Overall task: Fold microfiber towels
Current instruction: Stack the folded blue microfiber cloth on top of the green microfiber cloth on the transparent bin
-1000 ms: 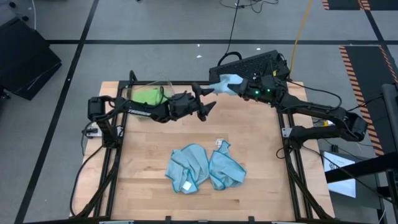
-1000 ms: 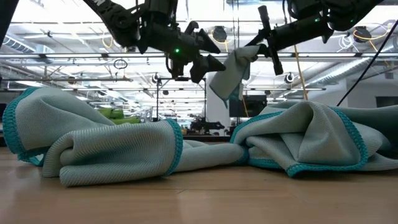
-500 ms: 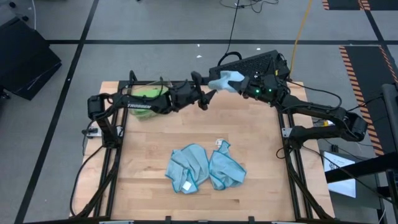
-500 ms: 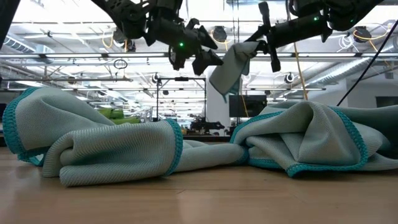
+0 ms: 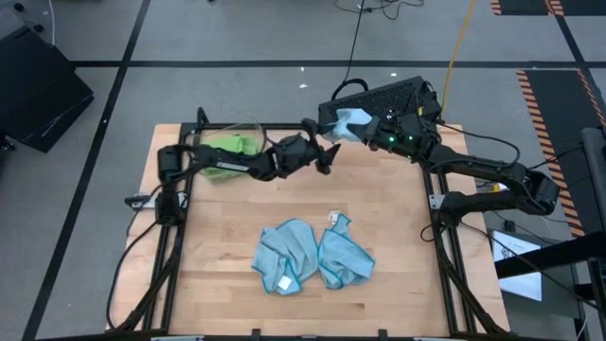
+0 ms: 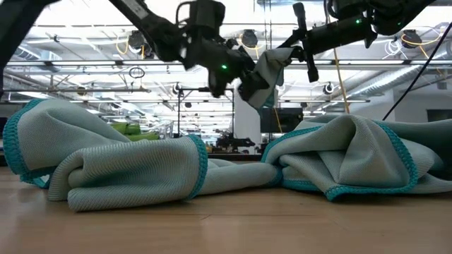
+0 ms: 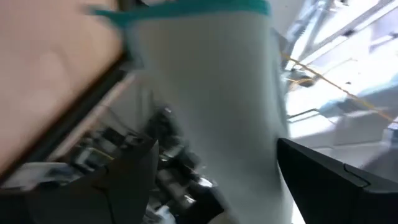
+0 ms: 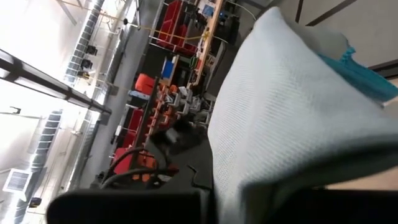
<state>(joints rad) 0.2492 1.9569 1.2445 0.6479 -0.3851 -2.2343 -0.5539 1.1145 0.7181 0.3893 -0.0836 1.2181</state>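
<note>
Right gripper (image 5: pixel 363 124): far edge of table (image 5: pixel 398 246), jaws clamped on raised blue towel (image 5: pixel 346 121).
Left gripper (image 5: pixel 329 152): jaws spread wide beside that towel, empty.
Two blue towels (image 5: pixel 312 252): crumpled, near centre.

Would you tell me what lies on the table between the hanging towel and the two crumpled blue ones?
Nothing: the high view shows bare wood between the hanging towel and the crumpled blue towels.
</note>
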